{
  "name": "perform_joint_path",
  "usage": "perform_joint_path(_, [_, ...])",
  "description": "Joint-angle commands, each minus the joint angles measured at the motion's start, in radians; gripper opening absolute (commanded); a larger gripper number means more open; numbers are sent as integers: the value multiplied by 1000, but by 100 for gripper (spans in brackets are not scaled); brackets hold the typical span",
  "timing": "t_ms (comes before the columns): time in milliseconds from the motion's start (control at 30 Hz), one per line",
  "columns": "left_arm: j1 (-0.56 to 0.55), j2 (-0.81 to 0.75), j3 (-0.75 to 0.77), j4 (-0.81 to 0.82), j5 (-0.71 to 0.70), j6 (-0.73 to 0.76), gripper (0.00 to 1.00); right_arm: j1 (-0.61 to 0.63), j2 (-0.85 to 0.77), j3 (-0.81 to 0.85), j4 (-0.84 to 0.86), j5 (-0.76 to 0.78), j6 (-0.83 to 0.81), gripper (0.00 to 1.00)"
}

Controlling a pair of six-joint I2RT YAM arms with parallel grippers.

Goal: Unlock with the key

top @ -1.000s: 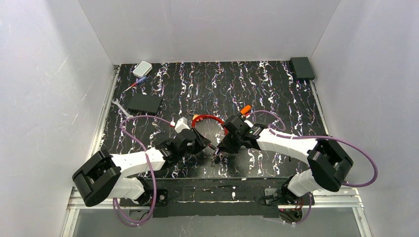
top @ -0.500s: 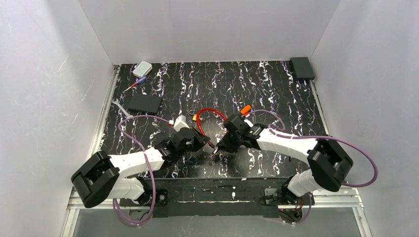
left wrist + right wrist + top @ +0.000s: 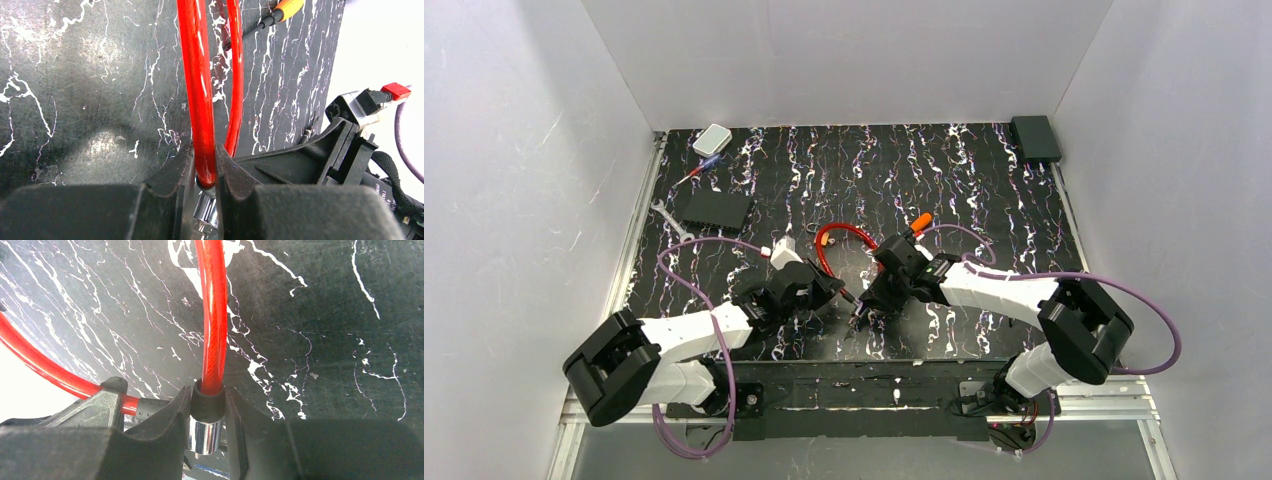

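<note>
You're pinching the red cable (image 3: 196, 85) just above its chrome tip (image 3: 206, 210) with your left gripper (image 3: 204, 162), jaws pressing on both sides. Your right gripper (image 3: 207, 407) is clamping the cable's black collar (image 3: 207, 397). Beyond both, the cable is looping over the marbled mat (image 3: 984, 180), and the key (image 3: 921, 221) is lying by the loop's far left edge, ungripped.

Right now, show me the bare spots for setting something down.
Free: far middle, between white box and black corner box; right side beyond the orange-handled tool. Crowded: near middle around the red cable; left edge by the wrench.
</note>
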Motion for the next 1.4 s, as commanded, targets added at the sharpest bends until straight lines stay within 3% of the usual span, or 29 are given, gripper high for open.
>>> perform_joint_path(0, [12,-34,-7,-13,-64,45,0,-1,-3,-15,-21,11,-44,1])
perform_joint_path(200, [12,-54,1,-16,-38,106,0,-1,-14,36,-56,46,-94,1])
perform_joint_path(433, [12,-204,38,-108,-29,236,0,-2,-55,170,-182,180,-214,1])
perform_joint_path(767, [12,-340,108,-230,-55,260,0,-3,-95,284,-277,242,-342,1])
perform_joint_path(1100, [13,-506,115,-551,-114,259,0,-65,-232,218,-375,321,-461,1])
perform_joint_path(1367, [15,-668,25,-793,-156,177,0,-120,-319,81,-421,356,-470,1])
